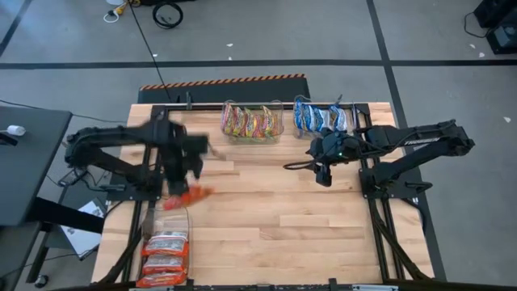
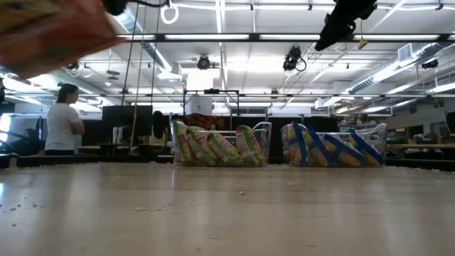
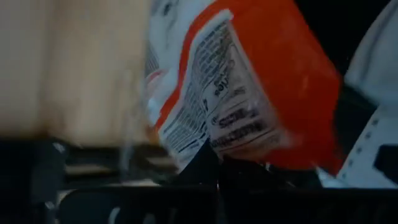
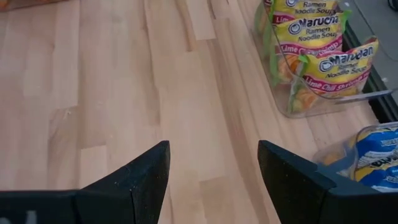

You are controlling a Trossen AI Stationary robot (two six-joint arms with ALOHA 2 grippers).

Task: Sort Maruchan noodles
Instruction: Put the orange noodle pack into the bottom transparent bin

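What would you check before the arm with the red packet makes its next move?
1. Left gripper shut on the red-orange packet: ok.
2. Packet lifted off the table: ok.
3. Tub with red packets has room left: cannot tell.
4. Right gripper open, empty, over bare wood: ok.
5. Yellow-green packets and blue packets sit in their own tubs: ok.

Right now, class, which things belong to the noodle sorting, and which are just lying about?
Job:
- red packet in shut left gripper
- red packets
- yellow-green packets
- blue packets
- tubs

Lying about:
- floor cables
- person behind
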